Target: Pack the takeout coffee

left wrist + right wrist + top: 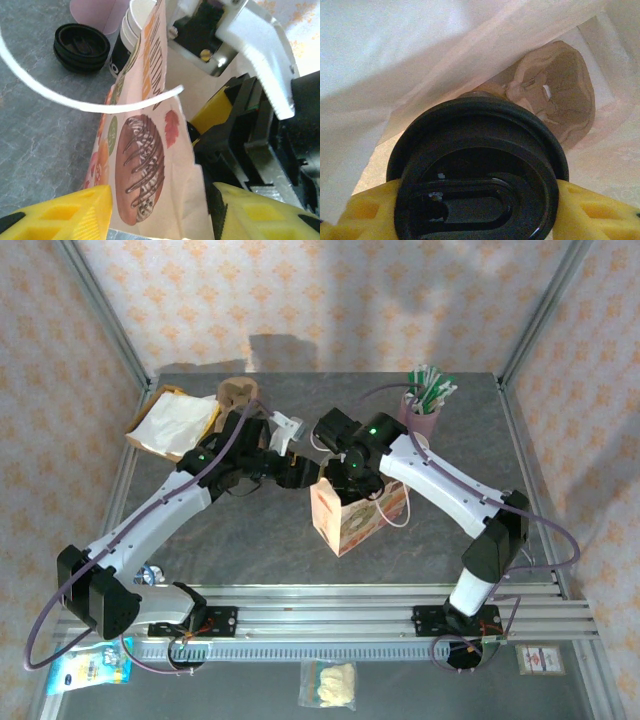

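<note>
Both arms meet over an upright printed paper bag [350, 522] standing mid-table [250, 540]. Right arm: base at near right, elbow cocked out to the right, forearm sloping back in toward centre, wrist tipped down over the bag mouth. Right claw [475, 210] is inside the bag, its yellow fingers [600, 215] pressed to either side of the black lid of the takeout coffee [480, 165]; cup held upright and hanging above the bag floor, body hidden under the lid. White bag walls surround it; below lies a brown cardboard cup carrier [560, 85]. Left arm: base at near left, long reach diagonally up and right, wrist level at the bag's left side. Left claw [160, 212] stands wide, one yellow finger [75, 212] on each side of the bag's upper edge, the printed wall between them; cannot tell whether either finger touches the paper. The bag's white handle [75, 102] loops out at the near right. Beyond the bag are a stack of white cups [135, 20] and, just beside it, loose black lids [81, 47] on the table.
</note>
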Available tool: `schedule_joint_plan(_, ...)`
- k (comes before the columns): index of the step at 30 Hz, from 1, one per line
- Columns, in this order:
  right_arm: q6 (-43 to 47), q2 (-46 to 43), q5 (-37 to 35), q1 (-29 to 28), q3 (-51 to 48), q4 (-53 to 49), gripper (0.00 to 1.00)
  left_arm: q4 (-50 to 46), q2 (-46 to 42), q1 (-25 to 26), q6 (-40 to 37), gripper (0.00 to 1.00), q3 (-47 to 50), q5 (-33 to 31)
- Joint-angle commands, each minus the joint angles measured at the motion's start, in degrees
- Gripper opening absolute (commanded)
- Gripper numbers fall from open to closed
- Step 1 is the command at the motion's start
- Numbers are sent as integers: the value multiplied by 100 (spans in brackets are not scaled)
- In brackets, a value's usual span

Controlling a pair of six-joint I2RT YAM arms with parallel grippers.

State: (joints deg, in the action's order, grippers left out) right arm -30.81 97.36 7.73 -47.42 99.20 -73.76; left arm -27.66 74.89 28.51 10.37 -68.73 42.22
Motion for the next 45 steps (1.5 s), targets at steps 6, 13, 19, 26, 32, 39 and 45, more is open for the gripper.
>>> schedule_joint_plan(6,79,-173,-180,31,-60,-126,44,48,230,97,-117,56,-328,11)
schedule_joint_plan(13,66,-201,-199,30,-77,-127,44,-3,337,115,-163,32,-270,-178)
schedule_joint_plan(19,31,-239,-215,32,-154,-126,44,64,197,153,149,20,-375,-456)
schedule_joint_plan(26,-252,-311,-345,31,-192,-130,43,993,-673,541,1462,0,322,-1144)
schedule_joint_plan(32,-466,-276,-496,31,-59,-122,43,1493,-1319,691,2503,0,999,-1734)
schedule_joint_plan(39,-578,-204,-452,31,98,-121,42,1533,-1526,791,3270,0,1168,-2177)
schedule_joint_plan(45,-623,-155,-387,31,137,-121,42,1370,-1497,1166,3956,0,1040,-2754)
